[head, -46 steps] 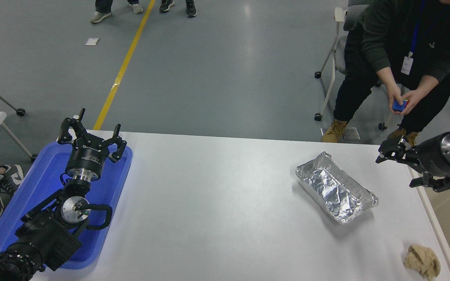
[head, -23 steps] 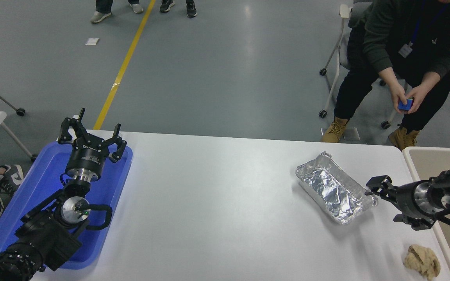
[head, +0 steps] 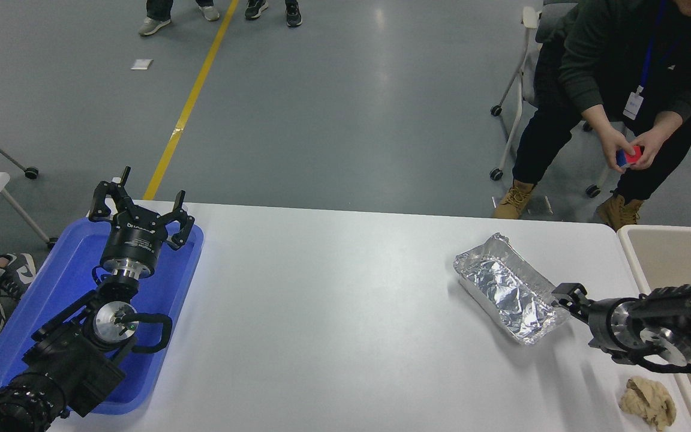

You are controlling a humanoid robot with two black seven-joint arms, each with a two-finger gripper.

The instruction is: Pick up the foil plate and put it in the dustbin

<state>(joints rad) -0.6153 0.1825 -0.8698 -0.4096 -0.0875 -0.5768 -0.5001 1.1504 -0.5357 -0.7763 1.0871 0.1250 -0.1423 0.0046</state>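
Just left of the right gripper [head: 568, 298] lies the foil plate [head: 510, 288].

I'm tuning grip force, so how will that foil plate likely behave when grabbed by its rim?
The foil plate looks thin and already wrinkled inside, so it probably dents or folds under a hard pinch. It appears empty, so it is likely very light and may skid on the smooth white table if the right gripper nudges it first.

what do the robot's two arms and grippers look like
Both arms are black with bare silver metal rings at the wrists. The left gripper has several thin, black, claw-like fingers on a round black body with small white lettering, and a black cable loops beside that arm. The right gripper is black too, on a cylindrical wrist.
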